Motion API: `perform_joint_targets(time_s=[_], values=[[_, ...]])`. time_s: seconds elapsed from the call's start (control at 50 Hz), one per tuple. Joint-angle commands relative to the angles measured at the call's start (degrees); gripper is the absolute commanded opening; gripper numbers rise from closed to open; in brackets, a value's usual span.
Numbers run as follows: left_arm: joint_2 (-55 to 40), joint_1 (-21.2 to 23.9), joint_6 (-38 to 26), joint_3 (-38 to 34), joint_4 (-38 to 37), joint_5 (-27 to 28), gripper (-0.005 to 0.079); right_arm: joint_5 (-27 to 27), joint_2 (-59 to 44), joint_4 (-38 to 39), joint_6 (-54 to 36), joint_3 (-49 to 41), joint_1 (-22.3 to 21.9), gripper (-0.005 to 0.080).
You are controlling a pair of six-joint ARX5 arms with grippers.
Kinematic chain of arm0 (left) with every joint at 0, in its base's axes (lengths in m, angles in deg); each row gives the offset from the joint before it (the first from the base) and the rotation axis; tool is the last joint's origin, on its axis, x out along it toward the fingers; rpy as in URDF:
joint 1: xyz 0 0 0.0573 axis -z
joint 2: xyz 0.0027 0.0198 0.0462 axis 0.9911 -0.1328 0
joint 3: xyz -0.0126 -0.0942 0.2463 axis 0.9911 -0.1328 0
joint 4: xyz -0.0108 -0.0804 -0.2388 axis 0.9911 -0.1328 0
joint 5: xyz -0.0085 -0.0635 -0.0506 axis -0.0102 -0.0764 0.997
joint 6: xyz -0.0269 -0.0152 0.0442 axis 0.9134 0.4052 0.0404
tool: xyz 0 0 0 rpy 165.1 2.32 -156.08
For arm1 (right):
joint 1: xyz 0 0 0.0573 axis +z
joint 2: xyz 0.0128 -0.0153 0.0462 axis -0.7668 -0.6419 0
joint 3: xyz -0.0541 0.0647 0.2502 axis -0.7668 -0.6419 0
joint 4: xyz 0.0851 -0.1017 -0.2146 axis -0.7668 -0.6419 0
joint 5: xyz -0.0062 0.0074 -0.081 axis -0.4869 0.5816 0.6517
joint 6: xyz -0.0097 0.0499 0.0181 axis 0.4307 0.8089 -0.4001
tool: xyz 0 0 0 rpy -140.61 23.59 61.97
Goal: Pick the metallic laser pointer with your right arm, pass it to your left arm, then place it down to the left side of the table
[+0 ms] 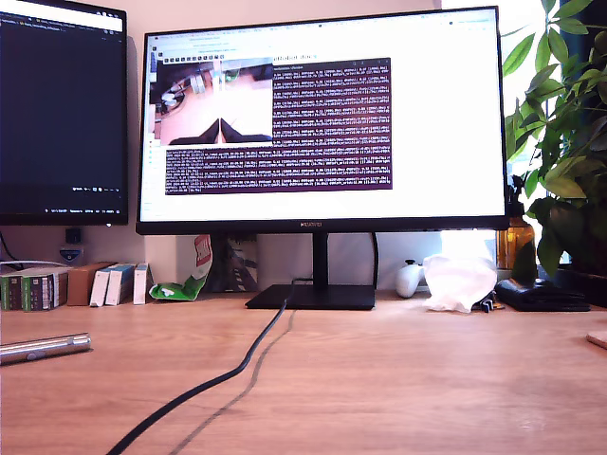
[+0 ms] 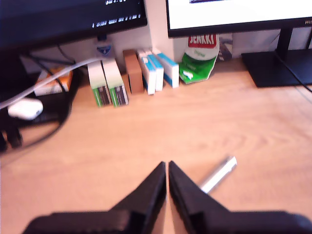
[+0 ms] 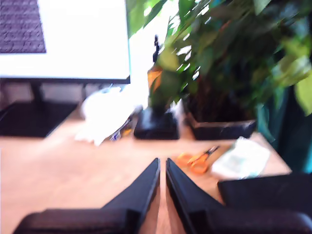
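Silver pointer: the metallic laser pointer [image 1: 45, 348] lies flat on the wood-grain table [image 1: 398, 379], at the exterior view's left edge, free of any grip.
First gripper: my first gripper [image 2: 167, 165] has its tips pressed together on nothing; the pointer [image 2: 218, 174] shows just beside and partly behind one finger, seemingly not touching.
Second gripper: my second gripper [image 3: 162, 162] is likewise closed and empty, over bare wood near orange scissors [image 3: 196, 160], well apart from the pointer.
Handling: likely stiff, light and slippery; being round it may roll when nudged. I would judge mid-barrel the best hold, jaws across its width, leaving an end free for the handover.
Cable: a black cable [image 1: 213, 379] snakes across the table's middle in the exterior view, between the pointer and the far side; a low crossing could snag it.
Far clutter: small boxes [image 1: 76, 284] and a green packet [image 1: 185, 282] stand behind the pointer under the monitor [image 1: 322, 118]; crumpled white plastic [image 1: 458, 281] and a leafy plant [image 1: 560, 142] sit at the exterior view's right.
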Motion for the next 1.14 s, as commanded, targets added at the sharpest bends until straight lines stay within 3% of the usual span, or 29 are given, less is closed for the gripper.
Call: perform_joint_targets(time_s=[0.0,0.1,0.3,0.58,1.12], values=[[3.0,0.1,0.6,-0.5,-0.6,0.1,-0.0024,-0.2,0.4,0.7,-0.2,-1.3,0.0,-0.0013],[8.3,0.4,0.6,-0.6,-4.5,-1.3,-0.0024,-0.2,0.4,2.4,-0.1,-2.6,0.0,-0.0013],[7.5,0.9,2.2,-1.0,-6.8,-2.8,-0.0024,-1.8,0.4,2.5,-0.5,-3.8,-0.1,-0.0013],[7.5,1.0,6.6,-1.0,-6.9,-2.5,-0.0024,-1.6,0.4,1.1,0.2,-3.8,-0.1,-0.0013],[7.5,1.0,6.5,-1.0,-6.8,-2.5,-0.0024,-1.6,0.4,1.1,0.2,-3.8,-0.1,-0.0013]])
